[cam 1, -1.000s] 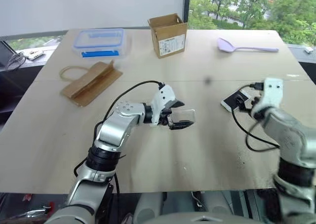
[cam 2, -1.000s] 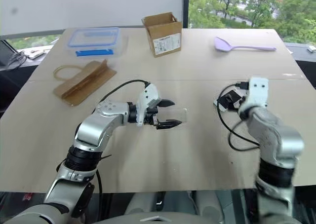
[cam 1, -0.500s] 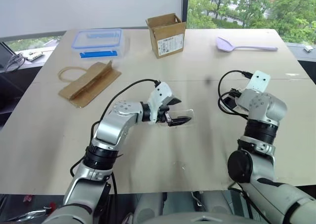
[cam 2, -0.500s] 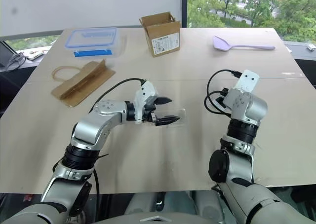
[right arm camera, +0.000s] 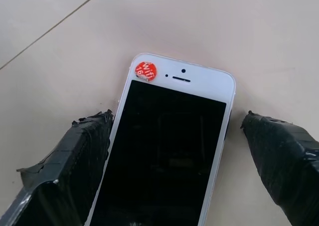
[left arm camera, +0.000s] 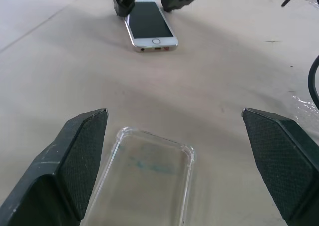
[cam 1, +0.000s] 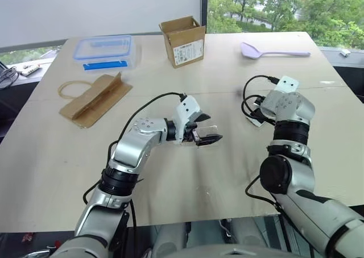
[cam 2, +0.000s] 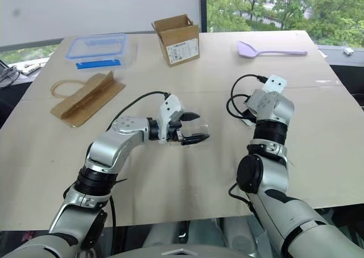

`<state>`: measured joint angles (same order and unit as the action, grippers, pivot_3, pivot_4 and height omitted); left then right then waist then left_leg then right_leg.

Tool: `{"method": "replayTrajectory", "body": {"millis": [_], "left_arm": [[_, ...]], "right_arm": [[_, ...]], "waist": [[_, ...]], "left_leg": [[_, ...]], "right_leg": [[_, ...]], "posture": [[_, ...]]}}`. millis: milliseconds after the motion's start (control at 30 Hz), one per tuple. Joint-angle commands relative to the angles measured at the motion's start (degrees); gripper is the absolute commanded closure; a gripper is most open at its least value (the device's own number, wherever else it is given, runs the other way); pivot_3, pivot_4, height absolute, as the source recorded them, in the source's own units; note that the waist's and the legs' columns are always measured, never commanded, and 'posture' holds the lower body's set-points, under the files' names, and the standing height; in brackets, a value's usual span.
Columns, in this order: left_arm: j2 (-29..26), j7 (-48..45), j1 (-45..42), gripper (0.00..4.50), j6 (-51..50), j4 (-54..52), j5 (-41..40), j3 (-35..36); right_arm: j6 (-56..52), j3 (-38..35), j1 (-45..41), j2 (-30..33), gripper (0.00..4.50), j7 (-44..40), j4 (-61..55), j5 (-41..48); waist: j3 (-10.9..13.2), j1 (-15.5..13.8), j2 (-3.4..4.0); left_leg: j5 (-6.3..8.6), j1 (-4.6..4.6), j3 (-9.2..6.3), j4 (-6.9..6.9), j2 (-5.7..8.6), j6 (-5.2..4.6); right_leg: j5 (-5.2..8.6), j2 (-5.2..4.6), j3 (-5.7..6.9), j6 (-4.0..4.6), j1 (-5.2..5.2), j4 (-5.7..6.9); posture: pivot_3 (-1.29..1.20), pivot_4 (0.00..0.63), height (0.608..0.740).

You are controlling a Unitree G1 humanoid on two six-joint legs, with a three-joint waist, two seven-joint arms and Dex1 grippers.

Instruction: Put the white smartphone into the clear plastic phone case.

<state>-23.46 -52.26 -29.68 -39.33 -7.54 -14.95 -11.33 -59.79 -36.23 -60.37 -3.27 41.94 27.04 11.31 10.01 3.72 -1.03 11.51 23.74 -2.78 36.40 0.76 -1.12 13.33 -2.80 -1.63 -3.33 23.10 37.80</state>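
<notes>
The white smartphone [right arm camera: 169, 146] lies flat and screen-up on the table [cam 1: 227, 173], toward its right edge about halfway back, with a round red sticker [right arm camera: 146, 70] at one top corner reading "wifi" above a small number. The right gripper [right arm camera: 174, 151] stands just over it with its two taped black fingers [right arm camera: 70, 171] spread wide, one on each long side of the phone, not clamped on it. The clear plastic phone case [left arm camera: 142, 178] sits near the table's middle, between the parted fingers of the left gripper [cam 1: 207, 134]; whether those fingers touch the case cannot be told. In the left wrist view the phone lies beyond the case, well apart from it, with bare tabletop between. Toward the far edge stands an open cardboard box [cam 1: 183, 33] with a white printed label too small to read. To its left is a clear food container with a blue lid [cam 1: 103, 48], and in front of that a flat brown paper bag [cam 1: 94, 96] with looped handles. A lilac spoon [cam 1: 273, 51] lies near the far right corner.
</notes>
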Motion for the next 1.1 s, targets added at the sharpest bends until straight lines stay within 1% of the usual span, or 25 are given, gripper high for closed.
{"method": "replayTrajectory", "body": {"millis": [33, 100, 133, 167, 333, 433, 500, 533, 567, 600, 633, 667, 733, 800, 833, 933, 1000, 1100], "left_arm": [[-0.2, 0.6, 0.5, 0.03, 0.7, -1.8, -1.1, 0.5], [-0.7, 1.0, 1.3, 0.00, 0.8, -2.3, -1.0, 0.8], [-0.8, 1.2, 1.5, 0.00, 0.8, -2.4, -1.1, 0.9], [-0.9, 1.6, 1.6, 0.00, 0.9, -2.5, -1.1, 1.1], [-0.9, 2.5, 2.2, 0.00, 1.6, -3.1, -2.3, 2.0], [-2.1, 1.2, 2.9, 0.00, 4.8, -2.6, -2.3, 2.5], [-2.8, 0.7, 3.2, 0.00, 5.4, -2.9, -2.6, 2.7], [-3.1, 0.6, 3.2, 0.00, 5.6, -2.8, -3.0, 3.2], [-3.5, 0.4, 3.2, 0.00, 5.9, -2.6, -3.3, 3.7], [-3.7, 0.7, 3.5, 0.00, 5.9, -3.0, -3.5, 3.9], [-4.0, 0.7, 3.7, 0.00, 6.1, -3.1, -3.6, 4.2], [-4.3, 0.9, 4.5, 0.00, 6.1, -4.1, -3.9, 4.3], [-5.5, 0.4, 5.8, 0.00, 6.7, -4.7, -4.4, 5.2], [-6.1, 1.2, 7.2, 0.00, 6.2, -6.3, -4.5, 5.5], [-6.3, 1.5, 8.0, 0.00, 6.1, -7.4, -4.7, 5.8], [-7.7, 1.0, 11.4, 0.00, 7.1, -9.6, -6.1, 8.4], [-9.7, -0.1, 14.3, 0.00, 9.0, -10.7, -5.7, 9.2], [-12.4, -1.0, 17.5, 0.00, 9.3, -12.4, -7.0, 11.1]], "right_arm": [[0.4, 2.3, 1.6, -2.5, 0.25, -0.2, 8.3, -0.6], [1.6, 4.9, 2.9, -2.7, 0.80, -1.6, 10.8, -1.5], [2.0, 5.7, 3.3, -2.5, 1.25, -2.0, 11.4, -1.7], [1.3, 6.2, 3.9, -2.2, 1.53, -2.7, 10.6, -1.6], [-5.6, 10.0, 7.9, 1.3, 1.57, -6.3, 1.3, -2.4], [-12.0, 15.5, 12.0, 6.0, 1.65, -13.1, -8.4, -2.0], [-14.9, 21.3, 16.2, 11.7, 1.70, -22.2, -17.4, 0.8], [-16.6, 24.7, 18.1, 15.1, 1.70, -27.5, -21.8, 3.1], [-17.9, 26.9, 19.2, 17.2, 1.70, -31.0, -24.7, 4.5], [-18.5, 29.2, 21.6, 21.4, 1.70, -38.2, -29.1, 8.4], [-18.7, 30.8, 23.2, 24.1, 1.70, -43.2, -31.9, 10.9], [-17.7, 33.7, 25.4, 28.6, 1.70, -50.2, -35.5, 13.8], [-15.6, 37.5, 27.5, 33.3, 1.70, -58.9, -39.4, 17.0], [-9.7, 43.2, 29.4, 40.2, 1.70, -67.1, -41.5, 15.7], [-5.2, 44.9, 30.1, 42.2, 1.70, -70.5, -41.5, 14.7], [5.7, 50.6, 29.1, 45.7, 1.70, -79.2, -40.3, 11.1], [14.3, 55.4, 28.4, 47.7, 1.70, -84.4, -39.2, 6.4], [26.2, 62.7, 26.4, 49.4, 1.70, -89.3, -36.3, -2.5]], "waist": [[0.0, 0.4, -0.04], [-0.1, 0.5, -0.11], [-0.2, 0.5, -0.15], [-0.2, 0.5, -0.24], [-0.3, 0.1, -0.34], [-0.3, -0.6, -0.31], [-0.3, -1.7, -0.23], [-0.2, -1.8, -0.16], [-0.2, -2.0, -0.05], [-0.2, -2.1, -0.03], [-0.1, -2.1, 0.00], [-0.1, -2.1, 0.04], [0.0, -1.5, 0.13], [0.1, -1.0, 0.14], [0.1, -1.0, 0.14], [0.1, -1.0, 0.13], [0.1, -1.1, 0.14], [0.2, -1.4, 0.16]], "left_leg": [[0.00, -0.02, 0.00, 0.00, -0.01, 0.00], [0.00, -0.05, 0.01, -0.01, -0.03, 0.00], [0.00, -0.08, 0.01, -0.02, -0.05, 0.00], [0.00, -0.12, 0.00, -0.02, -0.06, 0.00], [0.00, -0.13, -0.05, -0.03, -0.20, 0.00], [0.01, -0.08, -0.12, -0.04, -0.19, 0.00], [0.01, 0.02, -0.21, -0.09, -0.18, 0.00], [0.01, 0.10, -0.27, -0.15, -0.16, 0.00], [0.01, 0.11, -0.26, -0.17, -0.15, 0.00], [0.01, 0.16, -0.27, -0.22, -0.10, 0.00], [0.01, 0.17, -0.26, -0.23, -0.09, 0.00], [0.01, 0.21, -0.27, -0.27, -0.07, 0.00], [0.02, 0.26, -0.23, -0.33, -0.07, -0.02], [0.02, 0.24, -0.12, -0.35, -0.15, -0.02], [0.02, 0.22, -0.08, -0.39, -0.19, -0.02], [0.02, 0.19, -0.05, -0.40, -0.36, -0.01], [0.02, 0.17, -0.04, -0.40, -0.44, -0.01], [0.02, 0.18, -0.01, -0.39, -0.43, 0.00]], "right_leg": [[0.00, 0.02, 0.00, 0.00, 0.00, 0.00], [0.00, 0.06, -0.02, 0.00, -0.01, 0.01], [0.00, 0.08, -0.02, 0.01, -0.04, 0.01], [0.01, 0.09, -0.02, 0.02, -0.07, 0.01], [0.05, 0.10, 0.00, 0.07, -0.18, -0.11], [0.05, 0.08, 0.07, 0.07, -0.16, -0.13], [0.06, 0.06, 0.17, 0.09, -0.11, -0.19], [0.08, 0.02, 0.27, 0.11, -0.10, -0.29], [0.09, -0.01, 0.27, 0.10, -0.09, -0.32], [0.09, -0.05, 0.29, 0.10, -0.09, -0.41], [0.09, -0.06, 0.29, 0.08, -0.09, -0.45], [0.10, -0.08, 0.30, 0.06, -0.09, -0.53], [0.09, -0.09, 0.29, 0.02, -0.09, -0.75], [0.09, -0.04, 0.25, 0.02, -0.08, -0.81], [0.10, 0.00, 0.21, 0.01, -0.04, -0.82], [0.15, 0.12, 0.19, -0.07, -0.02, -0.82], [0.23, 0.16, 0.19, -0.19, -0.01, -0.82], [0.22, 0.12, 0.18, -0.16, 0.02, -0.82]], "posture": [[0.00, 0.150, 0.740], [0.00, 0.150, 0.740], [0.00, 0.150, 0.740], [0.00, 0.150, 0.740], [0.00, 0.150, 0.740], [0.00, 0.150, 0.740], [0.00, 0.150, 0.740], [0.00, 0.150, 0.740], [0.00, 0.150, 0.740], [0.00, 0.150, 0.740], [0.00, 0.150, 0.740], [0.00, 0.150, 0.740], [0.00, 0.150, 0.740], [0.00, 0.150, 0.740], [0.00, 0.150, 0.740], [0.00, 0.150, 0.740], [0.00, 0.150, 0.740], [0.00, 0.150, 0.740]]}}
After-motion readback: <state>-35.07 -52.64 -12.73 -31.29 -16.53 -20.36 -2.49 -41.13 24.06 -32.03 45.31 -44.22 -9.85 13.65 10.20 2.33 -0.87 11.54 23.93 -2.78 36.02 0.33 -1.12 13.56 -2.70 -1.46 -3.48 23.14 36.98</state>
